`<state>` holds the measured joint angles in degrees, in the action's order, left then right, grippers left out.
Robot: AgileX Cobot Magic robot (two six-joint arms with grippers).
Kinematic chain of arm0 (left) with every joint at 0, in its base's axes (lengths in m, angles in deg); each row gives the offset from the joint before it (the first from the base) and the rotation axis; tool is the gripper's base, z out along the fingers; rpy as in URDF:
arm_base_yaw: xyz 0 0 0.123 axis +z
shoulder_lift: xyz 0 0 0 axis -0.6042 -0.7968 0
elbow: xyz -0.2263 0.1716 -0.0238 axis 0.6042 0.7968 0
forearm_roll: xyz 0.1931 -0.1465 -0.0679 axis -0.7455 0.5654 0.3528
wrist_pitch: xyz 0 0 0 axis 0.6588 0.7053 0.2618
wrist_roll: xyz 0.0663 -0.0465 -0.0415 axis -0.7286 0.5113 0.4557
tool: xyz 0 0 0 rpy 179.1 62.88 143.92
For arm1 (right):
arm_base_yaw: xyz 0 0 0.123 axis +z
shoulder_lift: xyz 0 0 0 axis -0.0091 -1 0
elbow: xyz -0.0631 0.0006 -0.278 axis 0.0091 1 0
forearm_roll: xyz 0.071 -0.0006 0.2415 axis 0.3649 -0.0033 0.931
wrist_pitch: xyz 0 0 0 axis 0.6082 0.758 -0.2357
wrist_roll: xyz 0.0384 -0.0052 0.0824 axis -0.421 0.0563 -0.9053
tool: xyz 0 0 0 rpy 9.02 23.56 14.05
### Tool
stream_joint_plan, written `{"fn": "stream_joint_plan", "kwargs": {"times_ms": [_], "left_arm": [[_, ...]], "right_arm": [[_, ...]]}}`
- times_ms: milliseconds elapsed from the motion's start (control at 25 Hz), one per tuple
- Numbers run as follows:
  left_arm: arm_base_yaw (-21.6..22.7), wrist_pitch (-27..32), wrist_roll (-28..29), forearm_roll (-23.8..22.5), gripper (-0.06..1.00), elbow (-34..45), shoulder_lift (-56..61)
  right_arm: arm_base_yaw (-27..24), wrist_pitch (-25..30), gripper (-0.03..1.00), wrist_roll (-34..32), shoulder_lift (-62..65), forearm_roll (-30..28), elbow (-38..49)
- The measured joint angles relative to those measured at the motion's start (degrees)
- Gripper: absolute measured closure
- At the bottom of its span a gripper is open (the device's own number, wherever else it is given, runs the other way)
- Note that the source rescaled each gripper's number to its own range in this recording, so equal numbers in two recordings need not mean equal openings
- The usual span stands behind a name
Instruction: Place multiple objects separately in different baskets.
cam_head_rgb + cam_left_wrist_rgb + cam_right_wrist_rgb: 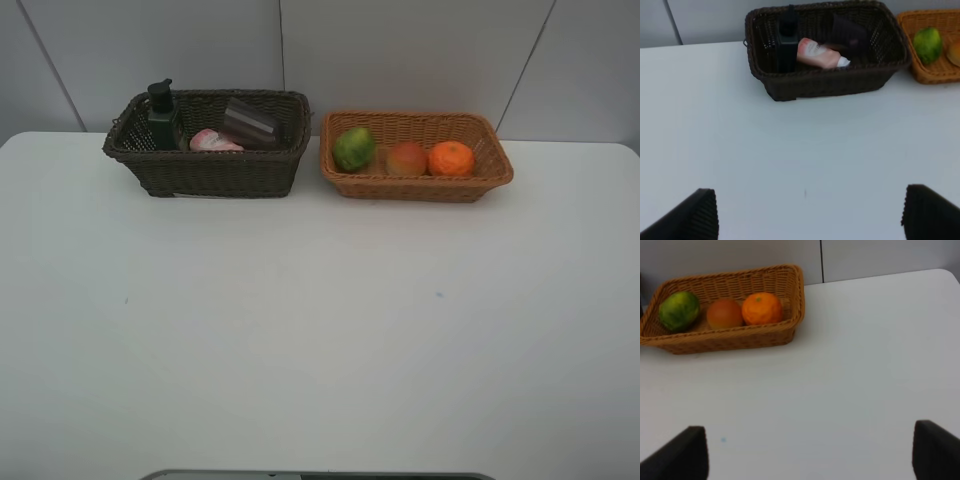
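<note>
Two rectangular woven wicker baskets [210,172] [415,186], three round smooth fruits [405,158] inside one

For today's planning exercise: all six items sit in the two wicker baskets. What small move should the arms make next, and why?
Probably just hold both open grippers back. The dark brown wicker basket holds bottle, tube and cup; the light tan wicker basket holds three fruits; nothing lies loose on the white table.
</note>
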<state>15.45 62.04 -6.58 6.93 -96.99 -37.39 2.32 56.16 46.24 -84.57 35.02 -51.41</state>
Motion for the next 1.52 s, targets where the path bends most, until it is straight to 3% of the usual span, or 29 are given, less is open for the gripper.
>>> {"fn": "stream_joint_plan", "kwargs": {"times_ms": [360,720,1200,1320,1520], "left_arm": [[0.0,0.0,-2.74,2.11,-0.01,16.04,22.3],[0.0,-5.63,-6.4,7.38,-0.01,28.5,25.2],[0.15,-7.66,-7.79,8.52,-0.01,29.84,25.25],[2.9,-7.66,-7.79,8.55,-0.01,29.84,25.25],[12.56,-7.71,-7.84,8.55,-0.01,29.84,25.25]], "right_arm": [[0.0,0.0,0.2,0.0,0.0,0.0,0.0],[0.0,-0.02,0.2,0.0,0.0,0.0,0.0],[0.0,-0.02,0.2,0.0,0.0,0.0,0.0],[0.0,-0.02,0.2,0.0,0.0,0.0,0.0],[0.0,-0.02,0.2,0.0,0.0,0.0,0.0]]}}
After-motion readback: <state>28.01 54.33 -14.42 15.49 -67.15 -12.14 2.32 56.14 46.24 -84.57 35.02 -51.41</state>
